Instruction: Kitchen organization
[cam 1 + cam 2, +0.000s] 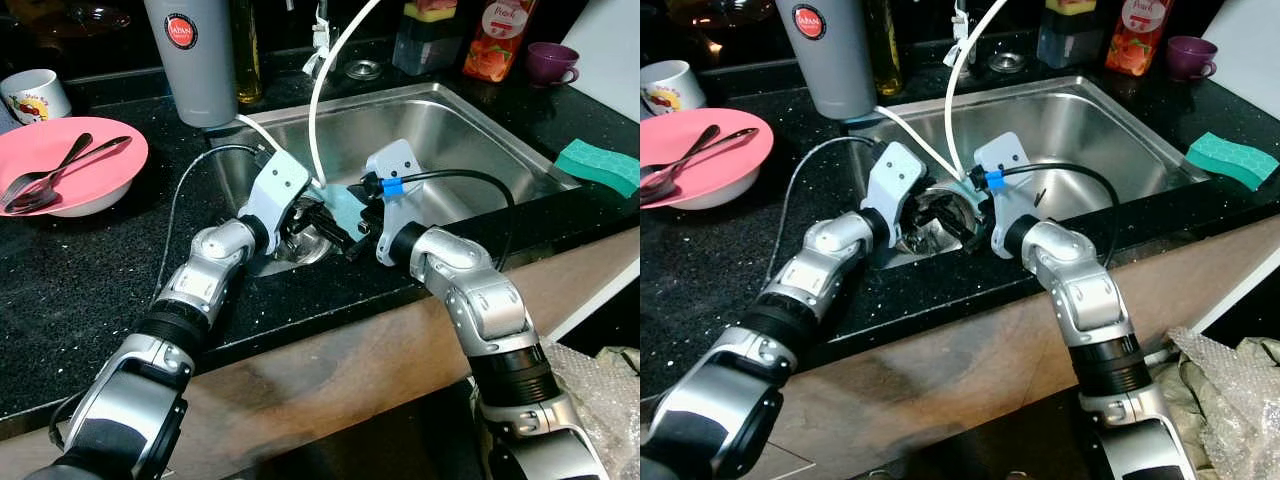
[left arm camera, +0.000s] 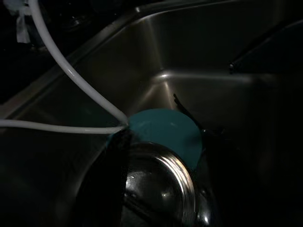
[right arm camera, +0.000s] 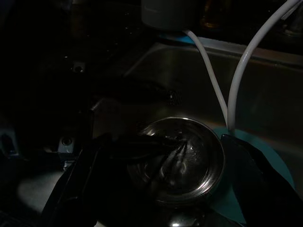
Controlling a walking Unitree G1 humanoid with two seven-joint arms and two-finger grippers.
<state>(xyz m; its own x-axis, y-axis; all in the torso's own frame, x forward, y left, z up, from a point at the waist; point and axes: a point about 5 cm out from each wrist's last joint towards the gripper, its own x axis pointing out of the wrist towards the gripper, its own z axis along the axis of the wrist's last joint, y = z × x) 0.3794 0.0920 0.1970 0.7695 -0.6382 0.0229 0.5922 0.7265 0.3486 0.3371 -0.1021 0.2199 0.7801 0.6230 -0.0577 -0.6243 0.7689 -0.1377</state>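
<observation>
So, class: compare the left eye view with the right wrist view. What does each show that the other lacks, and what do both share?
Left eye view alone: the pink bowl holding a fork and a spoon, the white mug, the green sponge, the purple cup and both silver arms, with the left tool and right tool meeting over the sink.

Right wrist view alone: a close look down into the shiny steel bowl between its own dark fingers.

Both: the white hose, the teal disc, the sink and the grey tumbler.
</observation>
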